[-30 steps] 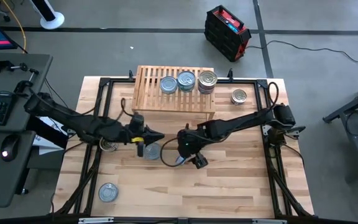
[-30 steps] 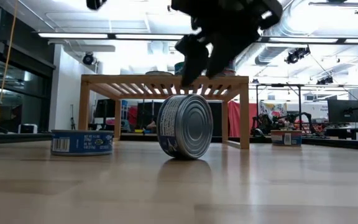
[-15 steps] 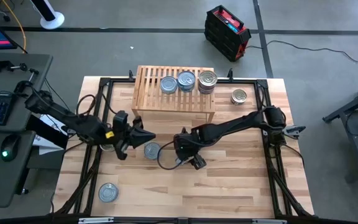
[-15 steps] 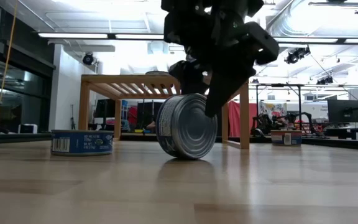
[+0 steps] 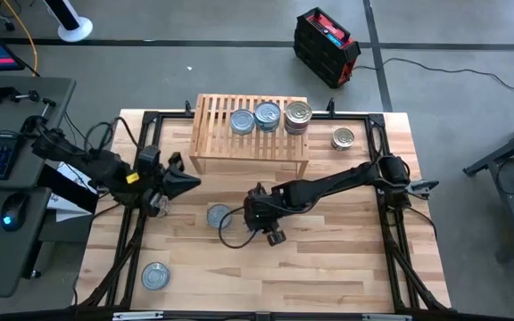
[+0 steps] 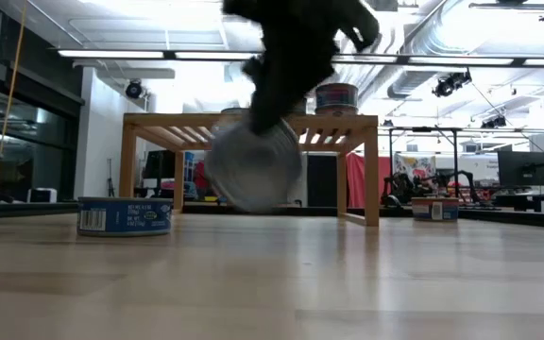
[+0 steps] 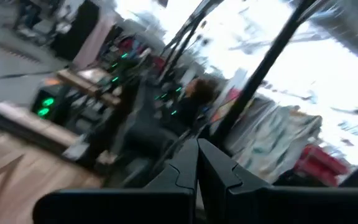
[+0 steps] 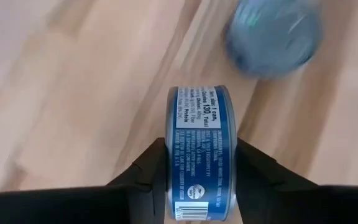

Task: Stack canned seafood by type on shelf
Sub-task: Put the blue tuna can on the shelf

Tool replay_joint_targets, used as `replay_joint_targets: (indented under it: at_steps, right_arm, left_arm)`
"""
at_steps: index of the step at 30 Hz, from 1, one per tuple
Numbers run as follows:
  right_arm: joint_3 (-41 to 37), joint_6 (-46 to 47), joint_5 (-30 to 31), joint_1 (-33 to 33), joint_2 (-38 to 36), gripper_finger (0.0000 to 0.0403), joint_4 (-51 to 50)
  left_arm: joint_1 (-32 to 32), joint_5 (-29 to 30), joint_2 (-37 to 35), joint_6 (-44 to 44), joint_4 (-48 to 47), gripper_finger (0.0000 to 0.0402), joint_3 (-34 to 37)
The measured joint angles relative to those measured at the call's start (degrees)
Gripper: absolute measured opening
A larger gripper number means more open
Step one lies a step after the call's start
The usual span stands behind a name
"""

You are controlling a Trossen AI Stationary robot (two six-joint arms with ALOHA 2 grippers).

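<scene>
At table centre, right gripper (image 8: 197, 180) pinches a blue-label tin (image 8: 200, 149) on edge, clear of the table it seems, shelf (image 5: 212, 125) straight beyond; left gripper (image 5: 175, 181) closed, empty, farther off.

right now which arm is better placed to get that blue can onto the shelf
Right. Its claw is clamped on the blue can, lifted off the table, with the shelf just beyond. The left claw is empty, off to the left.
</scene>
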State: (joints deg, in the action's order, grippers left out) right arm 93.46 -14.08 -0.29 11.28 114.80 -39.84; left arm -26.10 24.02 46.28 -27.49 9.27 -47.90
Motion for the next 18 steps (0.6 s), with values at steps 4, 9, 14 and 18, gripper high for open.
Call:
replay_joint_targets:
  at_steps: [4,9,14,18]
  right_arm:
    - [6.0,2.5,2.4,0.2,0.0,0.0112,-1.7]
    - [15.0,3.6,9.5,0.0,0.0,0.0112,-2.7]
    - [19.5,-1.4,21.0,-1.7,-0.1,0.0112,1.1]
    - [19.6,-7.4,28.2,-4.8,0.3,0.0112,5.8]
  left_arm:
    - [0.0,3.0,-1.1,-2.0,-10.0,0.0,0.0]
    - [0.0,6.9,-0.4,-5.1,-21.0,0.0001,0.0]
    - [0.0,10.8,-0.1,-5.5,-24.9,0.0001,0.0]
    - [0.0,11.1,-1.4,-2.3,-24.3,0.0001,0.0]
